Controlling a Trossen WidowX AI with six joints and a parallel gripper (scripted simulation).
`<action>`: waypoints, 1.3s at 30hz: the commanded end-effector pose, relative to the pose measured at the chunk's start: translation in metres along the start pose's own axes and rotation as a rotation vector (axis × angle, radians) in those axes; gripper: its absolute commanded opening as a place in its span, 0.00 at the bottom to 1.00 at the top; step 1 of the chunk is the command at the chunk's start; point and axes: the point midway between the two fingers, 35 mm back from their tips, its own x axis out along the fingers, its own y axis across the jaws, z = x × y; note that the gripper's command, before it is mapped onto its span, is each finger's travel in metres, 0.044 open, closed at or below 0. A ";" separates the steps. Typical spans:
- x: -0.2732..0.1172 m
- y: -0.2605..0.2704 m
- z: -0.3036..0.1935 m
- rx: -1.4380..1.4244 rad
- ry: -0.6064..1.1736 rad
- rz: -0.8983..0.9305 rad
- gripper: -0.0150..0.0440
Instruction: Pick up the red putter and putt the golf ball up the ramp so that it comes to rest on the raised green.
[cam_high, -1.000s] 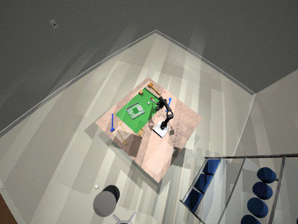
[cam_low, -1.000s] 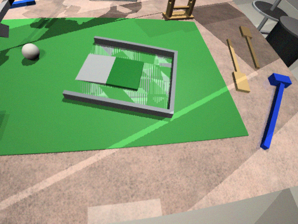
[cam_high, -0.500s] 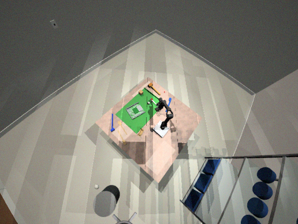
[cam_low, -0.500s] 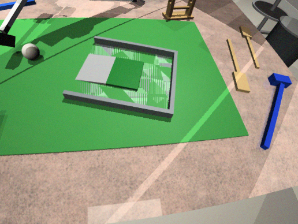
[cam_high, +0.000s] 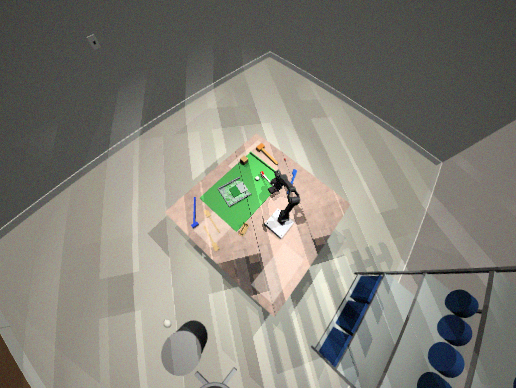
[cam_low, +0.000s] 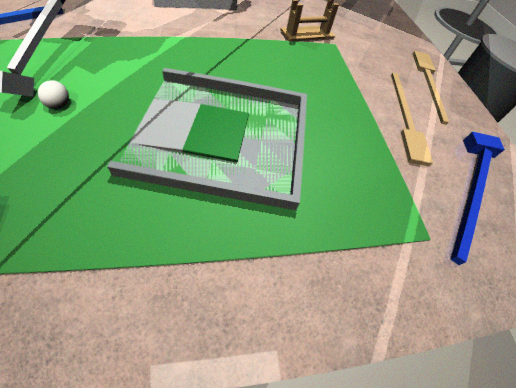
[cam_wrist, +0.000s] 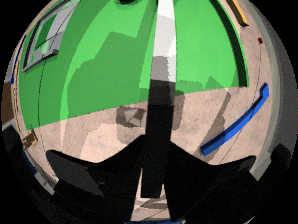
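My gripper (cam_high: 273, 186) (cam_wrist: 152, 139) is shut on the putter's shaft (cam_low: 36, 37) (cam_wrist: 165, 50), which slants down to the green mat (cam_high: 237, 217) (cam_low: 350, 200). The putter head (cam_high: 262, 173) (cam_low: 17, 83) looks red in the top view and grey in the exterior view. It is low at the mat, right beside the white golf ball (cam_high: 257, 178) (cam_low: 53, 94); whether they touch is hard to tell. The ball rests on the mat outside the walled frame. The light grey ramp (cam_low: 167, 122) leads to the raised green (cam_high: 235, 191) (cam_low: 217, 132), which carries no ball.
Grey walls (cam_low: 210, 187) stand on three sides around the green. A blue mallet (cam_high: 195, 212) (cam_low: 475, 200), tan paddles (cam_low: 417, 146) and a small wooden stand (cam_high: 243, 229) (cam_low: 310, 32) lie beyond the mat. Another blue tool (cam_wrist: 237, 125) and an orange mallet (cam_high: 267, 154) are near the arm's side.
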 end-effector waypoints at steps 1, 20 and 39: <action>-0.001 0.000 0.000 0.000 -0.003 -0.001 0.25; 0.003 -0.031 0.001 -0.004 -0.004 -0.007 0.25; 0.000 0.108 0.000 -0.005 -0.004 0.006 0.25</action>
